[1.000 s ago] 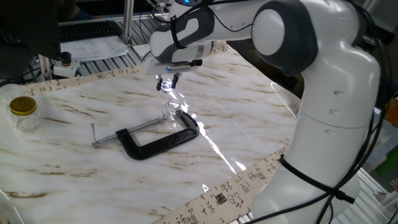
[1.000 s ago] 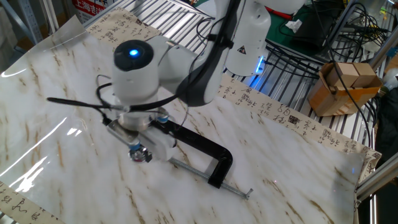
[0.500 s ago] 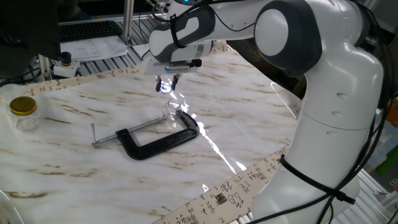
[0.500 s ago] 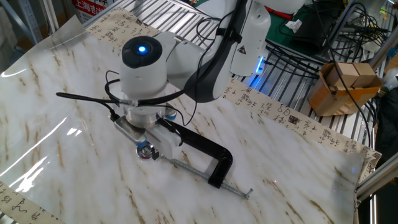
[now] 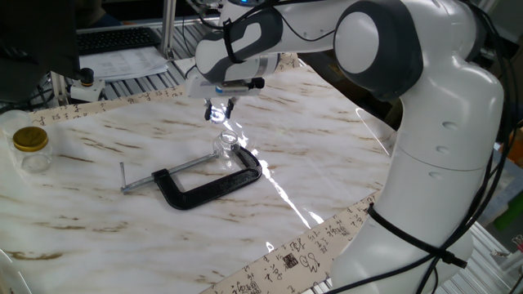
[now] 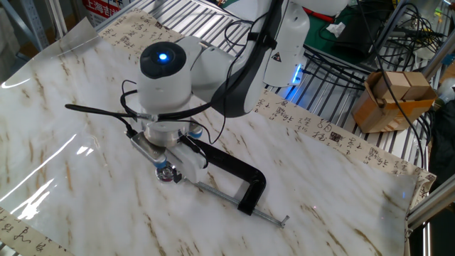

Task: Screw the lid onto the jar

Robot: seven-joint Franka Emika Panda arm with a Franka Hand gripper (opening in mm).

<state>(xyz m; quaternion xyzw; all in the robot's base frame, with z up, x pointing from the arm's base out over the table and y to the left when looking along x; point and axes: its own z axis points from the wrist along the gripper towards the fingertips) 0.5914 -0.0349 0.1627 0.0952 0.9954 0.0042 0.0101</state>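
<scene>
My gripper (image 5: 218, 111) hangs above the marble table, shut on the lid (image 5: 217, 113), a small shiny silvery cap that glints between the fingertips. In the other fixed view the lid (image 6: 166, 173) shows a bluish glint at the gripper (image 6: 168, 173) tip. The jar (image 5: 225, 146), tiny and of clear glass, stands upright on the table just below and slightly right of the gripper, beside the clamp's jaw end. A gap separates lid and jar. In the other fixed view the arm hides the jar.
A black C-clamp (image 5: 206, 184) lies flat in front of the jar, its screw handle pointing left; it also shows as the C-clamp (image 6: 238, 173). A larger jar with a gold lid (image 5: 31, 148) stands at the far left. A cardboard box (image 6: 394, 96) sits off the table.
Over the last second the arm's wrist shifted slightly toward the clamp in the other fixed view. Since half a second ago nothing has visibly moved.
</scene>
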